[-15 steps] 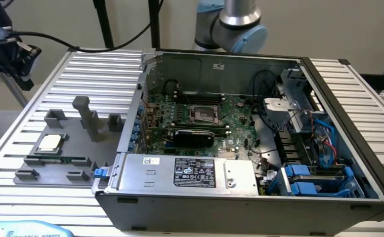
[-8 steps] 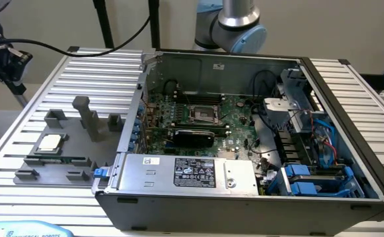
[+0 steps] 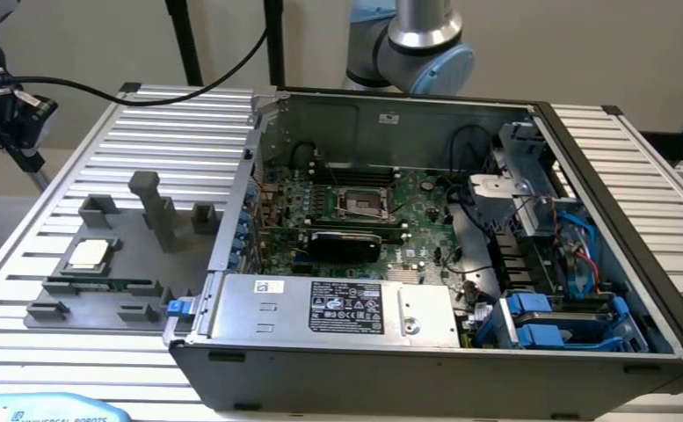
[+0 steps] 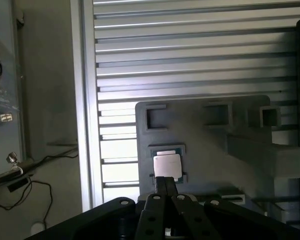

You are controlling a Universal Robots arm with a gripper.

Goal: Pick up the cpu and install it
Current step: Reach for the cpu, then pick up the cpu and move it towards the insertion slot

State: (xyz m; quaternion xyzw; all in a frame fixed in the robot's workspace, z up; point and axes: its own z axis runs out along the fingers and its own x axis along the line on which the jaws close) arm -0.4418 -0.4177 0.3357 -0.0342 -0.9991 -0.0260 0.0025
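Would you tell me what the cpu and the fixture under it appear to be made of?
The cpu: shiny silver top, likely metal, it catches the light; tan rim, material unclear. The fixture plate: matte grey, probably plastic, evenly dull.

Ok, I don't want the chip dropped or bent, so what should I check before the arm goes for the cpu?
1. The cpu lies flat in the grey fixture, silver top up: ok.
2. Nothing rests on the cpu: ok.
3. The tool is empty: ok.
4. The tool is open for a grasp: not ok, its fingers sit together.
5. The computer case has its lid off and the motherboard is exposed: ok.
6. The socket is empty and unlatched: cannot tell.
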